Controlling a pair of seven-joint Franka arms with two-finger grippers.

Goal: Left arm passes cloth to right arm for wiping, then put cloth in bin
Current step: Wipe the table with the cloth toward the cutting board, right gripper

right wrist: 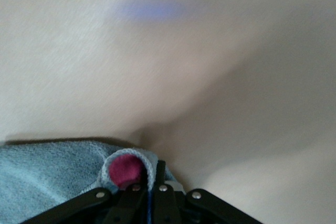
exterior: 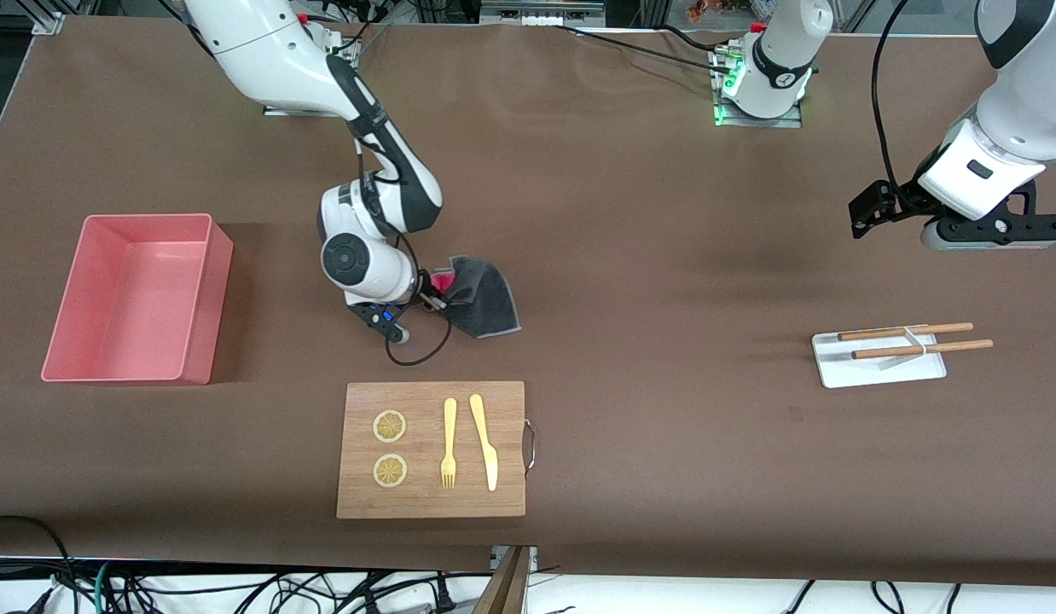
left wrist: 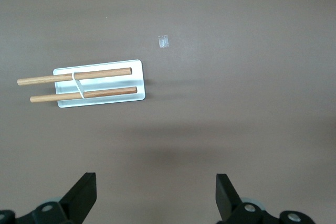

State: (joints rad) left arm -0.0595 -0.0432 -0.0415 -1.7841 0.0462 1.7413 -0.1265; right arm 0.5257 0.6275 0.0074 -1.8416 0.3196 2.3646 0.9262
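Cloth [exterior: 484, 298] pinched in right gripper [exterior: 438, 300], on table.

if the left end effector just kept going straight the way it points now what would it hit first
Probably bare table. The left end effector, open, points down at the brown cover, with nothing between its fingers. The white tray with the two wooden sticks lies off to one side of that line, though depth is hard to judge.

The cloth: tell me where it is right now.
In the front view the cloth is pinched in the shut right gripper, low on the table, farther from the camera than the wooden board and between it and the right arm's base.
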